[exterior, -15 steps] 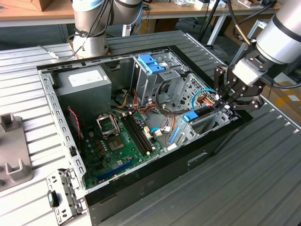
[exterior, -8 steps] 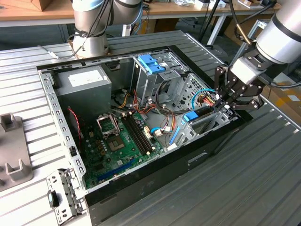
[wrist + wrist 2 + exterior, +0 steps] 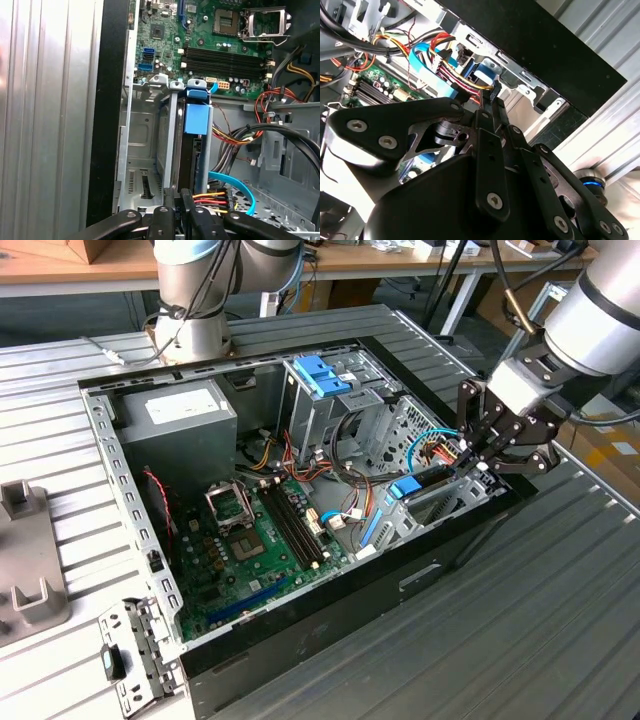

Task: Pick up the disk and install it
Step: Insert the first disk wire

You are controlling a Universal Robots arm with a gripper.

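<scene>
- The tool hangs at the 3 o'clock side of the open computer case in the exterior view, its linkage just over the case's near corner bay.
- Tool state: the finger linkages look drawn together at the rear end of the disk; judged to be closed on it, though the contact itself is masked by the linkage in both wrist views.
- The disk stands on edge in the metal drive bay at the case corner, its blue end tab pointing toward the motherboard; in the exterior view the same tab shows at about 3 o'clock of the board.
- Risk, jamming: the blue side rails must track the bay's guides. Any tilt of the disk under a push could wedge it against the bay's sheet-metal walls.
- Risk, cables: the bundle of red, yellow and orange wires and the thin blue cable lie right beside the disk's rear end and the linkage. They could be pinched or snagged.
- Risk, collision: the linkage sits close to the black case wall; a sideways drift could strike it.
- Risk, seating: whether the disk has latched cannot be told; letting go early may leave it loose.
- The ribbed worktop around the case poses no evident hazard.
</scene>
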